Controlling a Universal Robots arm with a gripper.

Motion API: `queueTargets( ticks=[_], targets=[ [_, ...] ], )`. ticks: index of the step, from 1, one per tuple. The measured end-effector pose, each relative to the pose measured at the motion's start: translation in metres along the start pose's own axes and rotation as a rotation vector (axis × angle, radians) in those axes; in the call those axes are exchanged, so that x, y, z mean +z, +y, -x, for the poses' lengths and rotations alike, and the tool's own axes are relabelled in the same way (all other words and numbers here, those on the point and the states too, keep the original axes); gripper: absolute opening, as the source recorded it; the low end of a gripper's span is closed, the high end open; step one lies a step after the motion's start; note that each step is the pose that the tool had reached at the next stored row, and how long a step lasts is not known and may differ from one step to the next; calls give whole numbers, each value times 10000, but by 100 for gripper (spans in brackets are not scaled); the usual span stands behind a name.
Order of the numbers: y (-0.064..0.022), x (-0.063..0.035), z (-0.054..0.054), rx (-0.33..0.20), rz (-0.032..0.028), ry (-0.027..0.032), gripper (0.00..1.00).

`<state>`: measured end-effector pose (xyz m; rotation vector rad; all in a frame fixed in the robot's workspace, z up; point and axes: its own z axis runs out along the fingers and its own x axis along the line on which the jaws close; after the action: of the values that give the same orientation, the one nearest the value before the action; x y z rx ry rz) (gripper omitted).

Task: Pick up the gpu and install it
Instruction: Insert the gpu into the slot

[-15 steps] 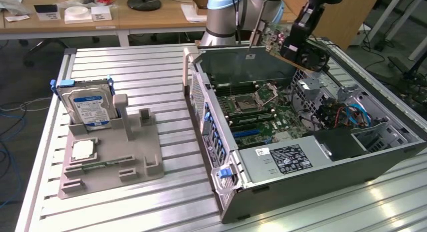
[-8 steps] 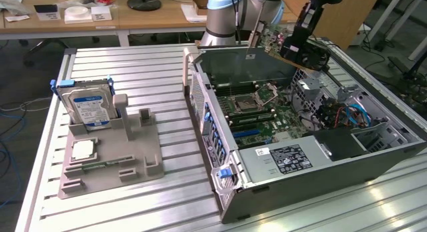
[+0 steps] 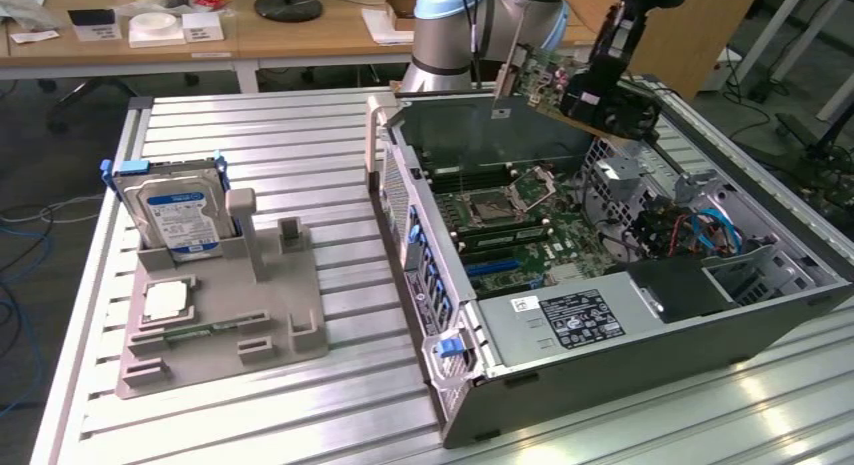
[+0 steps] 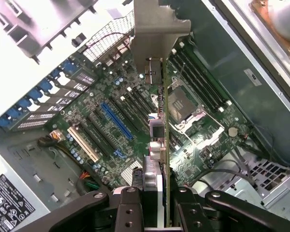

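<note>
Bright, even room light; glare whitens the slatted table (image 3: 267, 145) and the computer case (image 4: 19, 58); shadows soft.

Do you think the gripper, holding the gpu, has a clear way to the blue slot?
Likely yes: the gripper holds the gpu above the open case, and nothing covers the blue slot.

Green gpu (image 3: 545, 82) with black fan (image 3: 614, 109), green motherboard (image 3: 518, 247), blue-and-white-labelled hard drive (image 3: 180, 210), silver ribbed table (image 3: 267, 135)

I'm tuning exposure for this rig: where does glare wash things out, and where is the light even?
Exterior view: bright streaks on the ribbed table. Wrist view: the area past the blue-tabbed wall of the case is blown white, while the motherboard under the gpu is evenly lit.
</note>
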<state>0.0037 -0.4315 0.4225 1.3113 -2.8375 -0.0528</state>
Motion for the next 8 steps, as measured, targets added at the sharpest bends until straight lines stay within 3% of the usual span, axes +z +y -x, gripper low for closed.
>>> queueTargets(
  ticks=[8],
  targets=[
    [0, 0, 0, -842, 1, 31, 28]
  ],
)
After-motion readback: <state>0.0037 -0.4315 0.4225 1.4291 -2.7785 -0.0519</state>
